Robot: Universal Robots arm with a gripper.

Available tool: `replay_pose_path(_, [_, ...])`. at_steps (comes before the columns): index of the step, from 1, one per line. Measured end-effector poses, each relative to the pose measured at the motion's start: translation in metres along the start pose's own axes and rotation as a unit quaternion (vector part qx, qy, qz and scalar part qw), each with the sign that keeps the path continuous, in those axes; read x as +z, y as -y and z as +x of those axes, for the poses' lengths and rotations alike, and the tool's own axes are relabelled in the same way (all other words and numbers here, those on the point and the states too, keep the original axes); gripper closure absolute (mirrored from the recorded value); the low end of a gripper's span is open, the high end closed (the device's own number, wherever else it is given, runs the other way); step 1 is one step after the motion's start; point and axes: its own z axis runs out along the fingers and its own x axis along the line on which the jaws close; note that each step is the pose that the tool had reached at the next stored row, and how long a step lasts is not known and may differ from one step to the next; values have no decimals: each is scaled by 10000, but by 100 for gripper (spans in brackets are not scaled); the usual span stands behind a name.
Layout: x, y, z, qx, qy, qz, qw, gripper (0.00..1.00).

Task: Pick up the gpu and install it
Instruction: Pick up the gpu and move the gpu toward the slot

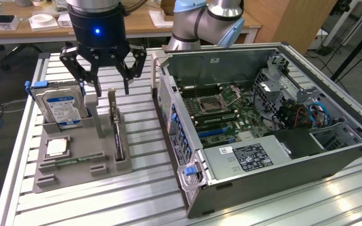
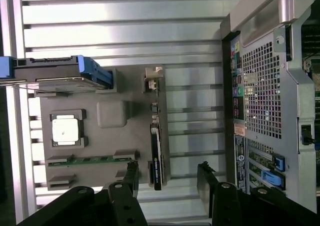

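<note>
1. From the exterior view's left, you had the blue-labelled hard drive upright in the grey holder. A processor lay flat and a memory strip stood on edge in front of it. Next came the gpu, standing on edge in its slot, and the open computer case sat just beside it.
2. The gpu's lower edge was sunk in the slot, and its bracket end was hard to make out.
3. Your gripper hung over the gpu with its jaws spread wide, grasping nothing and touching nothing.

The gpu has its lower edge hidden in the tray.
</note>
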Motion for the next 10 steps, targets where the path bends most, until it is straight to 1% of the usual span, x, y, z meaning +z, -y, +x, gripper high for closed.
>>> replay_pose_path(10, [70, 3, 2, 0, 0, 0, 10000, 41])
